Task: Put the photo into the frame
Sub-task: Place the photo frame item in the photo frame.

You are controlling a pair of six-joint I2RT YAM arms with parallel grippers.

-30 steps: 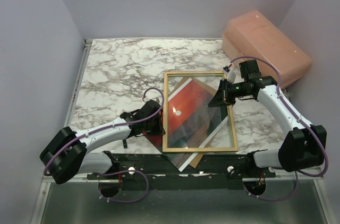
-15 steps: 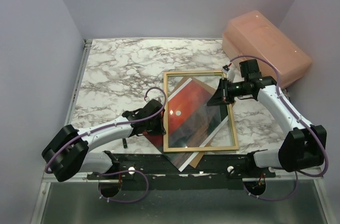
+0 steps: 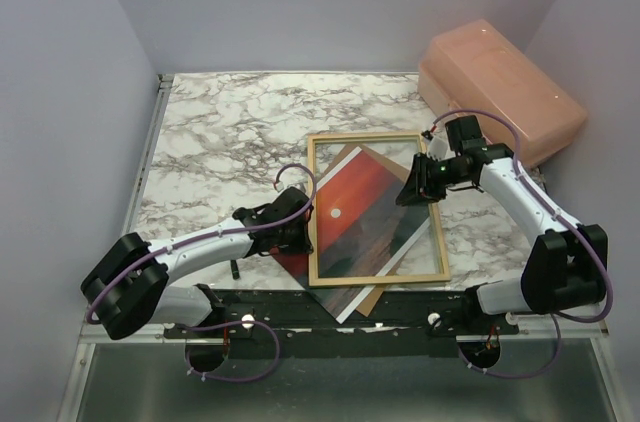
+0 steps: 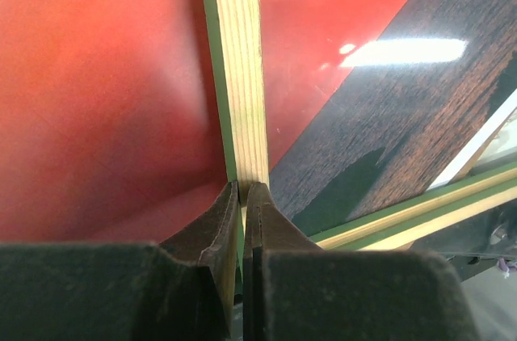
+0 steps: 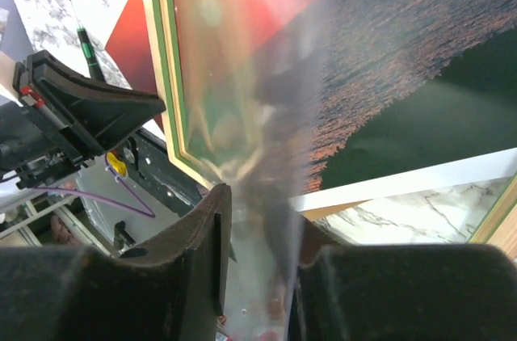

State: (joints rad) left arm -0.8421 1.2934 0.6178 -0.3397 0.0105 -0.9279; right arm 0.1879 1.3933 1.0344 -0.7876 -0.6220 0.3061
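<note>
The left tool (image 4: 244,192) is clenched on the frame (image 4: 240,74), gripping its pale, straight-grained wood rail at the 8 o'clock side. The right tool (image 5: 260,236) is opening its fingers near the frame's 2 o'clock corner. Beneath, the smooth red-and-dark photo (image 3: 352,204) lies skewed on the marbled tabletop (image 3: 230,132), its white edge poking past the 6 o'clock rail.

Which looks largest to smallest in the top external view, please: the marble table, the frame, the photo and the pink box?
1. Marble table.
2. Frame and photo: too alike to rank, the photo lying askew beneath it, partly hidden.
3. Pink box, though it stands taller, nearer the camera.
</note>
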